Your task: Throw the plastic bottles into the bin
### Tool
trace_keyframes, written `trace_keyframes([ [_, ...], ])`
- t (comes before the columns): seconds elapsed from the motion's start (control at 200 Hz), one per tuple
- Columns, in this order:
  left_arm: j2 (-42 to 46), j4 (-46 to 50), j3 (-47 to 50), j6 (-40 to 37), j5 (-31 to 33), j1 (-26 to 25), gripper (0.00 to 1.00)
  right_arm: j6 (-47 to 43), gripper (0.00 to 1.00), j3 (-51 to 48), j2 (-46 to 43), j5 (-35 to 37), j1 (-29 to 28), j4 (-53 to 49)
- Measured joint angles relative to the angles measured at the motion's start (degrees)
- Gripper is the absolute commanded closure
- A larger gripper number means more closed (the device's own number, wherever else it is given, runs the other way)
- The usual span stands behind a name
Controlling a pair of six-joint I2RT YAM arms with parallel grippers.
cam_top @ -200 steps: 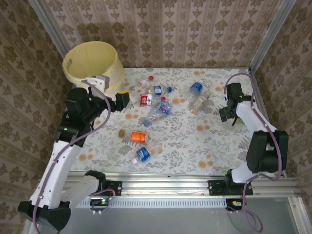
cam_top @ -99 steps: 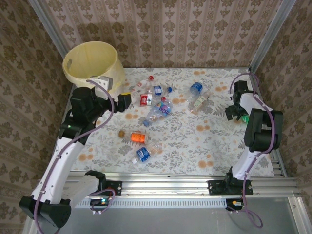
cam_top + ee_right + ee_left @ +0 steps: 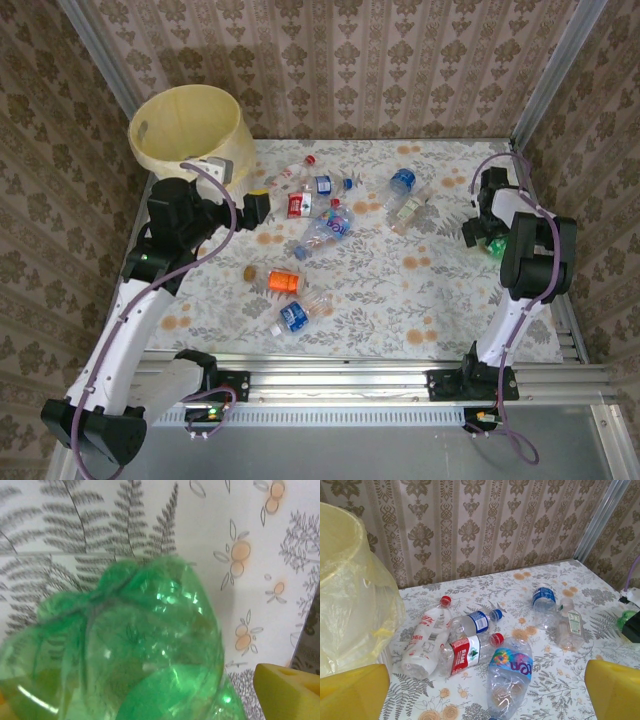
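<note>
Top external view: the bin (image 3: 165,155), a white bucket lined with pale yellow plastic, stands at the far left corner of the desk (image 3: 400,300). The left tool (image 3: 258,208) hangs just beside it, over the far left part of the desk. Its yellow fingers (image 3: 355,692) are spread wide with nothing between them.

From the left wrist, a cluster of plastic bottles lies toward the far edge. One is a clear bottle with red script (image 3: 425,637) and a red cap. Next to it are a blue-label bottle (image 3: 477,621) with a blue cap and a red-label bottle (image 3: 465,655) with white characters too small to read. Closest to the camera is a crushed bottle with a multicoloured band (image 3: 512,662) whose purple letters look like "uca" (I cannot be sure of them). Farther toward the right edge lie a second blue-band bottle (image 3: 543,600) and a clear bottle with a pale printed label (image 3: 571,625), touching each other.

Nearer the near edge, an orange bottle (image 3: 285,281) and another blue-label one (image 3: 293,316) lie apart from the cluster.

At the right edge, the right tool (image 3: 485,238) sits over a green bottle (image 3: 497,245). In the right wrist view the crumpled green plastic has no label showing, and one yellow finger (image 3: 287,690) stands just beside it. Whether the jaws press on it I cannot tell.
</note>
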State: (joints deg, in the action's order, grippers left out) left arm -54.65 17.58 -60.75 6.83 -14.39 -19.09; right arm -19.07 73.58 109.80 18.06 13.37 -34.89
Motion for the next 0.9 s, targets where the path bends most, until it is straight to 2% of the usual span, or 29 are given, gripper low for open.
trace_keyframes([
  [0.47, -0.04, -0.02, 0.04, 0.02, 0.02, 0.0, 0.0, 3.19, 0.2, 0.22, -1.14, -12.46, -0.11, -1.75],
  [0.9, -0.04, -0.24, 0.68, 0.0, 0.04, 0.0, 0.0, 6.08, 0.37, -0.22, -1.7, -17.09, -1.92, -3.19],
])
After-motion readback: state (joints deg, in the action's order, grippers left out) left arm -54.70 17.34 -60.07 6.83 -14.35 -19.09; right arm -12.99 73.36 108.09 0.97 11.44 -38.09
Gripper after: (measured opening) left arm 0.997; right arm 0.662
